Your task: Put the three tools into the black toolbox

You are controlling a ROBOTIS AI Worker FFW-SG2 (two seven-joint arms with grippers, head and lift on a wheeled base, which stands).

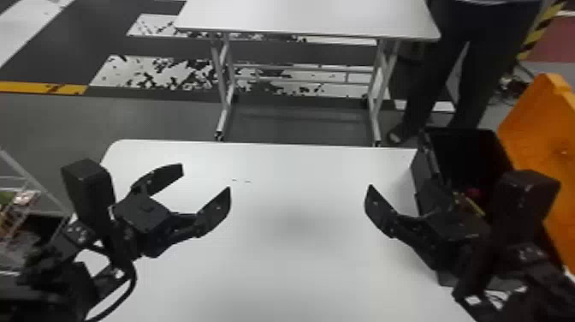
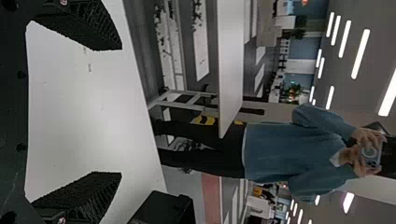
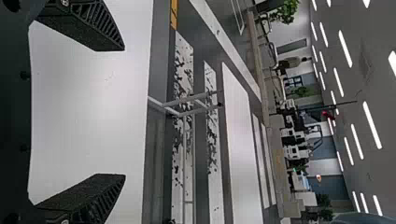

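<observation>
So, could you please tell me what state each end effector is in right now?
Left end effector: open, with nothing between its fingers.
Right end effector: open, also holding nothing.

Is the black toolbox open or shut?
It's open. In the head view, nothing covers the top of the black toolbox, and you can look down into its dark inside.
</observation>
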